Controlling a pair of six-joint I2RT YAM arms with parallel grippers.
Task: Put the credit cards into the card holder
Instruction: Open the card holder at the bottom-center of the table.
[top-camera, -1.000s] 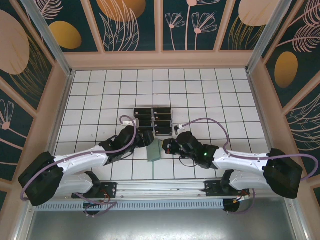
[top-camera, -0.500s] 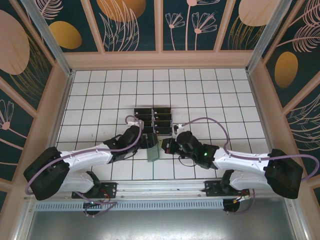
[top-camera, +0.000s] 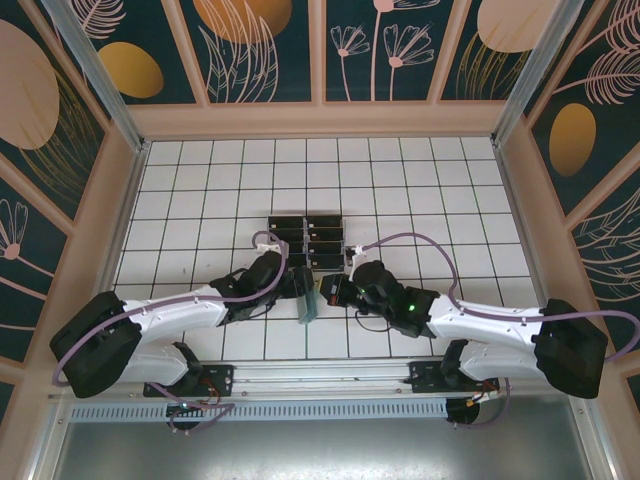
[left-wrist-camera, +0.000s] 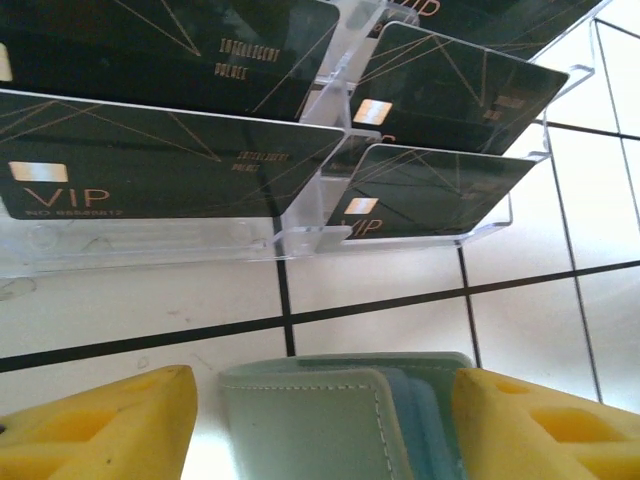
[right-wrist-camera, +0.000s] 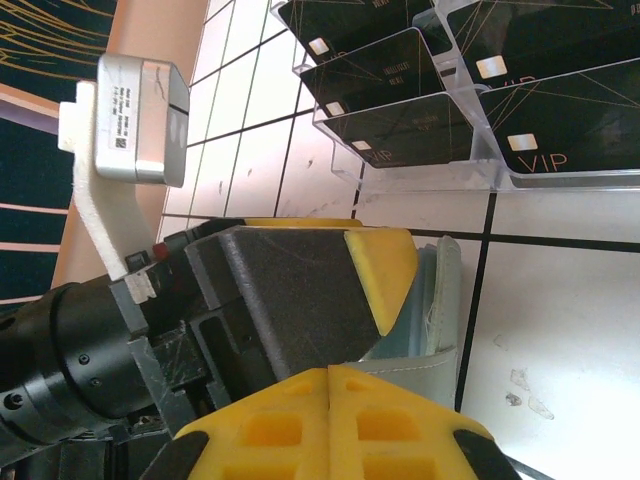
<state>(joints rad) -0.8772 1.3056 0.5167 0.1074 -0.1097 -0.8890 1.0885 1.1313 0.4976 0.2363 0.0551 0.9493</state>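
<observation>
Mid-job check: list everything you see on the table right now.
credit cards: at least four, near-black, standing in the rack's slots.
rack: one, clear acrylic, mid-table.
card holder: one, sage green, just in front of the rack, between both end effectors.
table: one, white with a black grid.
left end effector: yellow pads apart, either side of the card holder.
right end effector: yellow pads together, apparently on the card holder's flap.

One clear rack (top-camera: 305, 243), two columns of dark cards (left-wrist-camera: 150, 160) in it, at least five countable, one green wallet (right-wrist-camera: 440, 300), two robot arms (top-camera: 180, 318), two grippers: left gripper (left-wrist-camera: 320, 425), right gripper (right-wrist-camera: 330, 385).
</observation>
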